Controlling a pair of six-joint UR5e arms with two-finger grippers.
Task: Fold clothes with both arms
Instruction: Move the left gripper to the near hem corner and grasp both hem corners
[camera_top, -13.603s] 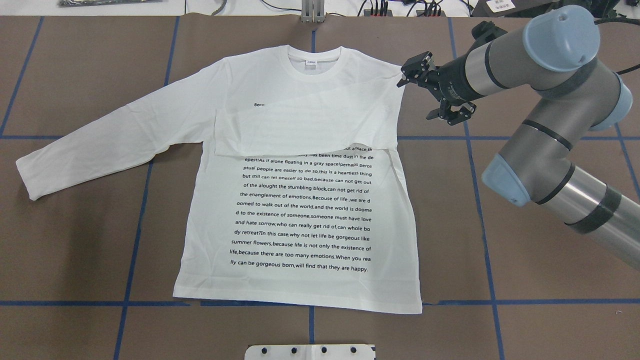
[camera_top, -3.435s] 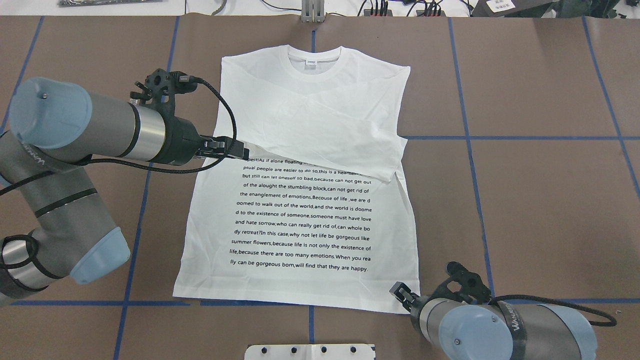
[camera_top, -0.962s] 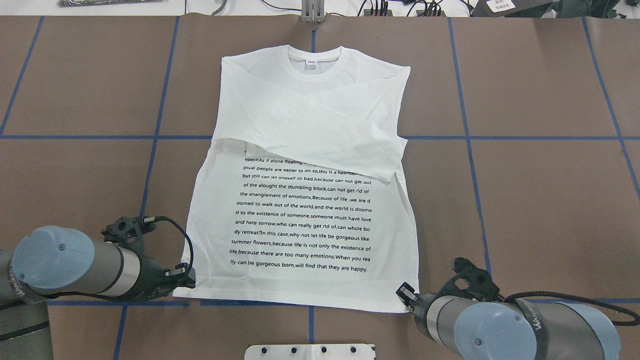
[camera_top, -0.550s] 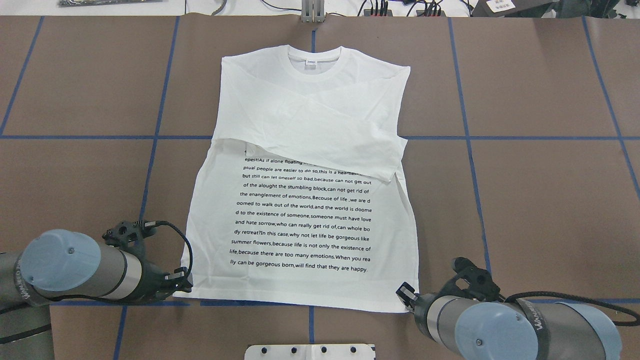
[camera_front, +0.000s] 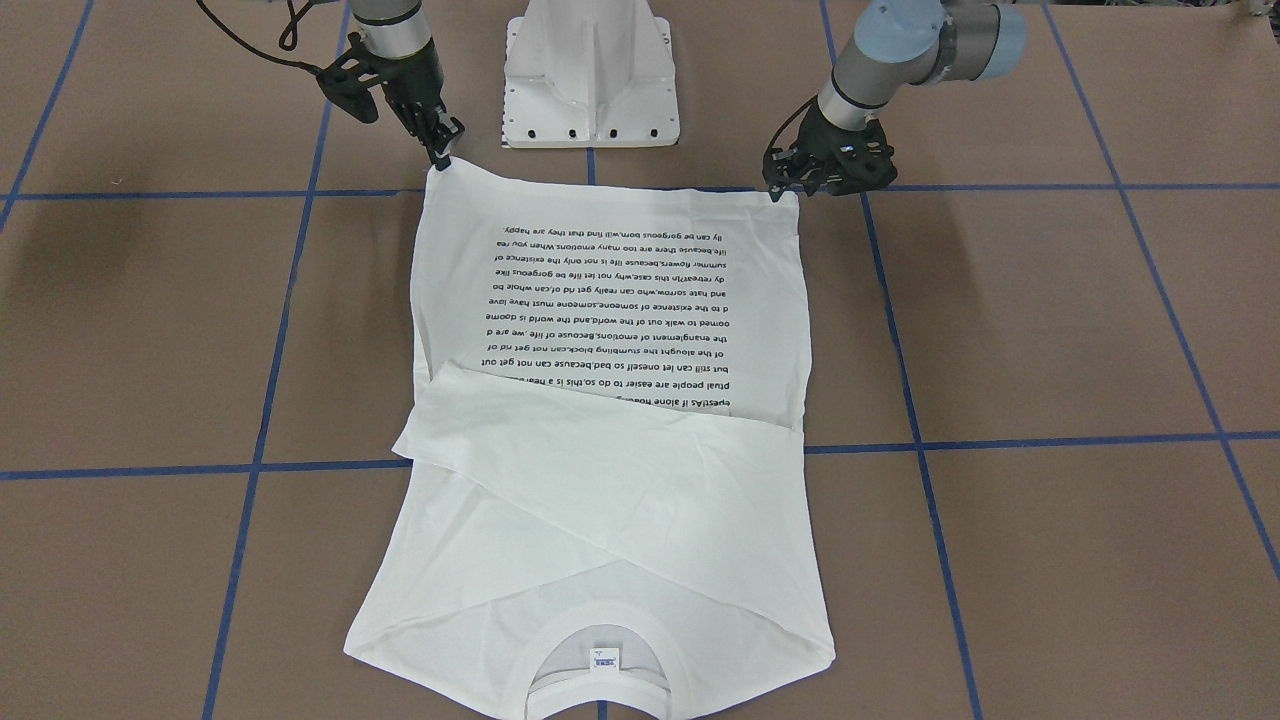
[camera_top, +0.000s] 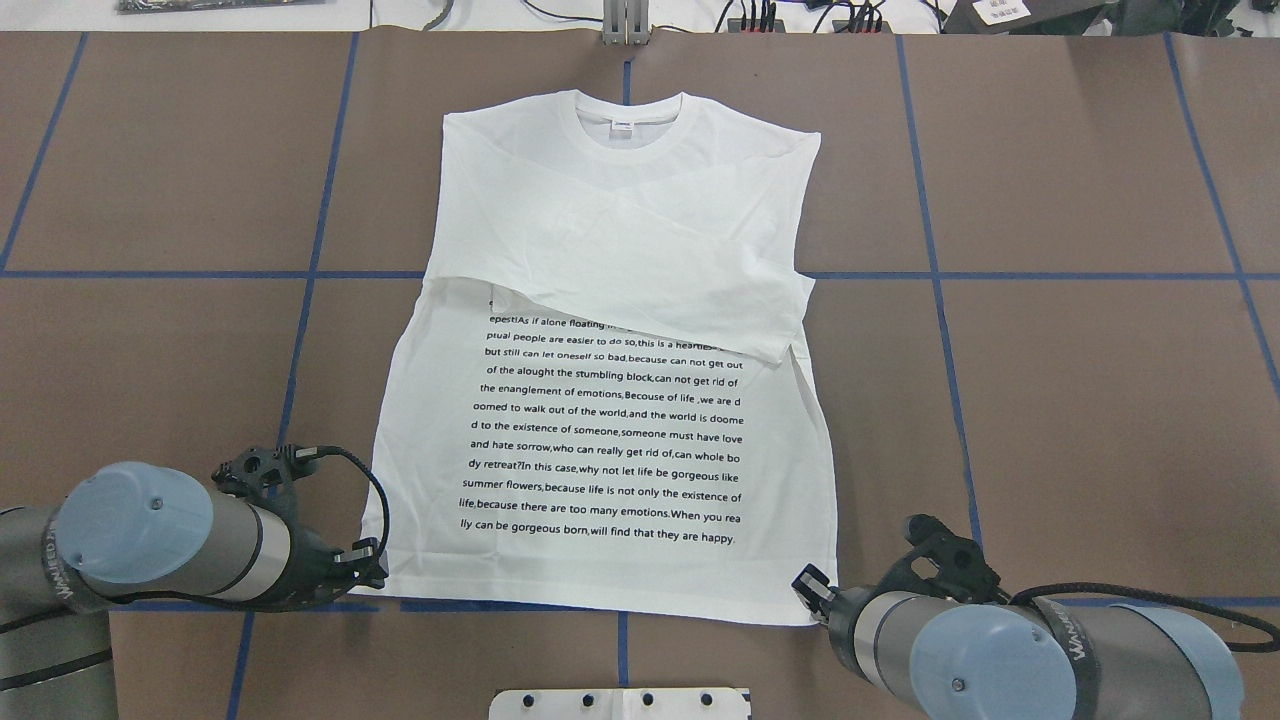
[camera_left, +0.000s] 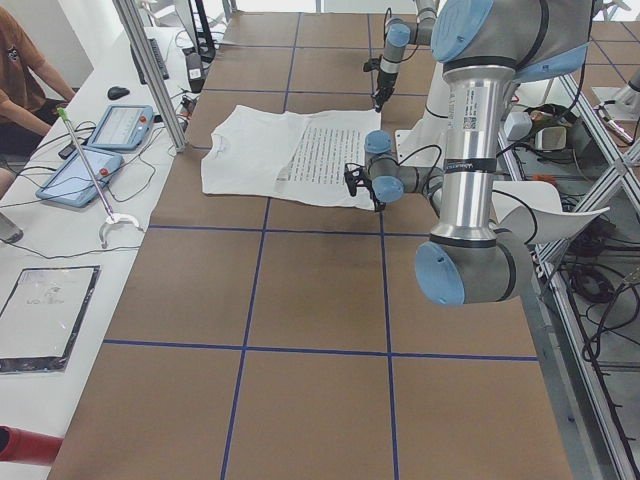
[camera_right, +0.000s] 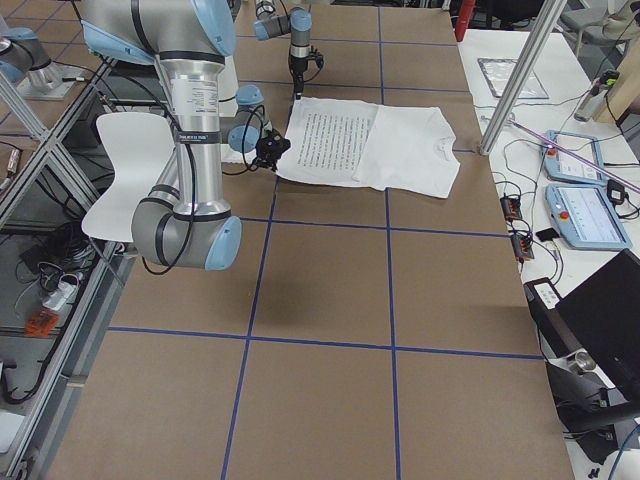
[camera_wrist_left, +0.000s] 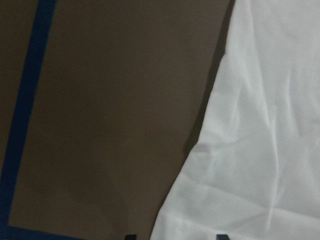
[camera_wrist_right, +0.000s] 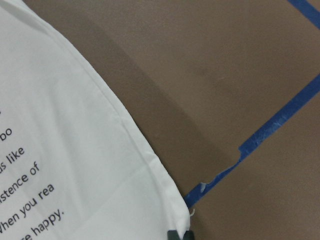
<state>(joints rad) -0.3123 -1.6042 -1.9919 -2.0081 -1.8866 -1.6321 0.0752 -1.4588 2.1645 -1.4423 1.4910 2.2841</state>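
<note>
**Pincers at the hem corners**

Nearest the robot, the left pincer (camera_top: 378, 572) stands apart astride one hem corner. The right pincer (camera_top: 808, 588) looks clamped on the other. The T-shirt (camera_top: 600, 440) lies flat on the surface (camera_top: 1050, 400), sleeves folded in, collar (camera_top: 628, 130) farthest. It is light, limp cotton, likely to sag, so it is best held by both hem corners.

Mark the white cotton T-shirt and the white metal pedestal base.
white cotton T-shirt (camera_top: 600, 400), overhead exterior view, printed text block.
white metal pedestal base (camera_front: 590, 75), exterior front-facing view, its central ridge.
</note>
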